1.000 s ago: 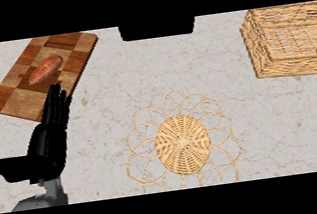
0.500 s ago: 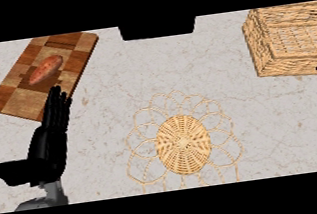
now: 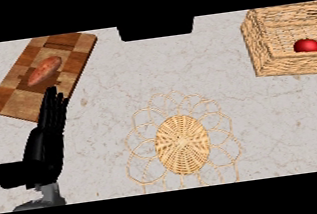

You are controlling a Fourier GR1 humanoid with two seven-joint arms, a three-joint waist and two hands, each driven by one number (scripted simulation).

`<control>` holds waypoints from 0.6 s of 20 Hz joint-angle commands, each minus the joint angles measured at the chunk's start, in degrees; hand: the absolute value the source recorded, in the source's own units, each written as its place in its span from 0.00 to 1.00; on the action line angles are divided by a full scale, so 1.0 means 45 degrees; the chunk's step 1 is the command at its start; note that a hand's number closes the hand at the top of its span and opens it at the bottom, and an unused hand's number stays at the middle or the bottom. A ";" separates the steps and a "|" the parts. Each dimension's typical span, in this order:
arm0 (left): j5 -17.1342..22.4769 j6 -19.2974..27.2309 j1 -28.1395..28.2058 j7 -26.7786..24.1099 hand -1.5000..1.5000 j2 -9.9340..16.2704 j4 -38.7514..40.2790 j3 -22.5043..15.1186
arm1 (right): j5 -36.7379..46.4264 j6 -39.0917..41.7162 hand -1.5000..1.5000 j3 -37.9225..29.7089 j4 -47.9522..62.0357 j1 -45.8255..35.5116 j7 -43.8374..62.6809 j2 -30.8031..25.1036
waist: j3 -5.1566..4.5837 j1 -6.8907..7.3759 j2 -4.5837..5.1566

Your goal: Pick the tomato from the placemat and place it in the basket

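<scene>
Tomato (image 3: pixel 305 46): inside the wicker basket (image 3: pixel 274 61), at the counter's far right.
Placemat (image 3: pixel 181 144): woven, bare — near centre.
Left hand (image 3: pixel 44 139): fingers straight, resting open at lower left.
Cutting board (image 3: pixel 38 77): carries a sweet potato (image 3: pixel 44 71).

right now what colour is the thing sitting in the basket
Red: the tomato in the wicker basket, seen in the head view.

Open bench (image 3: pixel 186 70) runs between the cutting board (image 3: pixel 42 76) far left and the basket (image 3: pixel 294 40) far right; the flat placemat (image 3: pixel 183 143) probably blocks nothing.
</scene>
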 commanded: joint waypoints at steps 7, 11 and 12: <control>-0.0140 0.0132 -0.0171 0.0129 0.50 -0.0188 0.0340 0.0062 | -0.2409 0.1821 0.00 -0.2214 0.0096 0.0947 -0.0049 -0.2239 | 0.0012 -0.0124 -0.0009; -0.0257 0.0183 -0.0787 -0.0107 0.50 -0.0295 0.0871 0.0157 | -0.2803 0.3302 0.00 -0.2361 0.0564 0.1284 -0.0522 -0.3275 | 0.0009 -0.0080 0.0014; 0.0183 -0.0342 -0.0602 0.0148 0.50 0.0290 0.0469 0.0597 | -0.2637 0.3481 0.00 -0.2306 0.1093 0.1239 -0.0929 -0.3673 | 0.0020 0.0038 0.0043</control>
